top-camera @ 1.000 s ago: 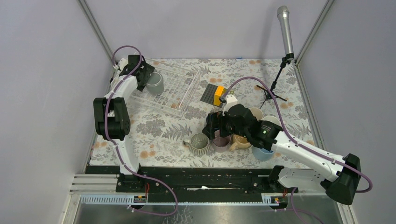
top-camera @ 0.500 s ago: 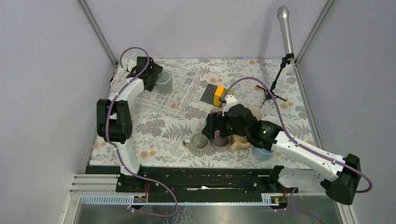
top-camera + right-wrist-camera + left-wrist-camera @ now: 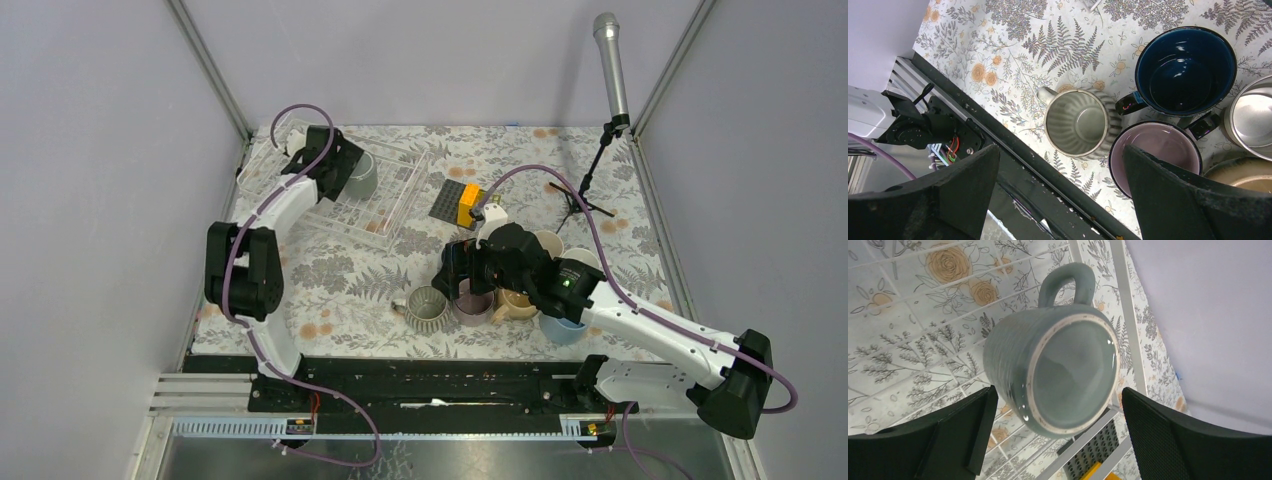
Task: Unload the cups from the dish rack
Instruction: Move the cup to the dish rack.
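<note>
Here the left gripper (image 3: pixel 1057 400) was at the dish rack (image 3: pixel 390 203) on the far left of the table, its fingers spread wide with the grey-green mug (image 3: pixel 362 176) filling the gap between them. A finger lay to each side, but they were open and not clamped on the mug. The mug's base faced the wrist camera and its handle pointed away from both fingers. Whether the mug had cleared the rack bars could not be told. The right gripper (image 3: pixel 1062 150) hung with its fingers apart and nothing between them, above the unloaded group near the right: the ribbed mug (image 3: pixel 1082 122), the navy mug (image 3: pixel 1185 70) and the mauve mug (image 3: pixel 1155 155). The step in hand was judged to come before the lift-out. To do that well, the mug should rise straight until its rim cleared the bars and then travel near and right. It should be set on bare cloth (image 3: pixel 340 280) left of the ribbed mug, apart from the group and from the right arm.
</note>
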You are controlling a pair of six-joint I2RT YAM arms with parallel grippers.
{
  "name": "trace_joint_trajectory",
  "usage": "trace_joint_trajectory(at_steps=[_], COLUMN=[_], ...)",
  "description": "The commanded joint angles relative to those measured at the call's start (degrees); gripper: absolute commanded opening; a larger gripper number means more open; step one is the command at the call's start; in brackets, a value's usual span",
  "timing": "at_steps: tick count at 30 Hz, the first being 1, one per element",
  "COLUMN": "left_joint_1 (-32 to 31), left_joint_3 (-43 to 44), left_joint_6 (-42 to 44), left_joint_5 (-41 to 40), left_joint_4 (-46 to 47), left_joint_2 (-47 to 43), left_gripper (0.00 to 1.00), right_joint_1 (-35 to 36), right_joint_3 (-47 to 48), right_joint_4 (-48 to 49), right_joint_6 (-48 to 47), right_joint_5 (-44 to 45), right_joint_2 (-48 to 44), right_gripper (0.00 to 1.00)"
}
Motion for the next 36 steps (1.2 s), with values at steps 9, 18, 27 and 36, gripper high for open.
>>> trace_joint_trajectory(at_steps=[9, 18, 27, 36], left_joint_1=[4.0, 5.48, 5.5, 5.1], left_joint_3=[8.69, 30.17, 41.34, 40.97], left_joint_6=[12.09, 23.17, 26.19, 29.74], left_joint_5=[-3.83, 1.98, 5.78, 8.76], left_joint_4=[-4.96, -15.5, -21.44, -22.96], left_joint_2=[-1.43, 12.95, 22.52, 24.45], left_gripper=[0.99, 0.99, 0.99, 0.99], right_joint_1=[-0.45, -0.45, -0.42, -0.48], right_joint_3=[1.79, 3.96, 4.73, 4.81], right_joint_4=[0.36, -0.29, -0.58, -0.54], right_joint_6=[0.85, 1.09, 1.75, 2.15], right_joint_5=[-1.72, -3.23, -3.33, -3.64], right_joint_2=[0.84, 3.02, 3.57, 4.34], right_gripper=[1.0, 1.0, 1.0, 1.0])
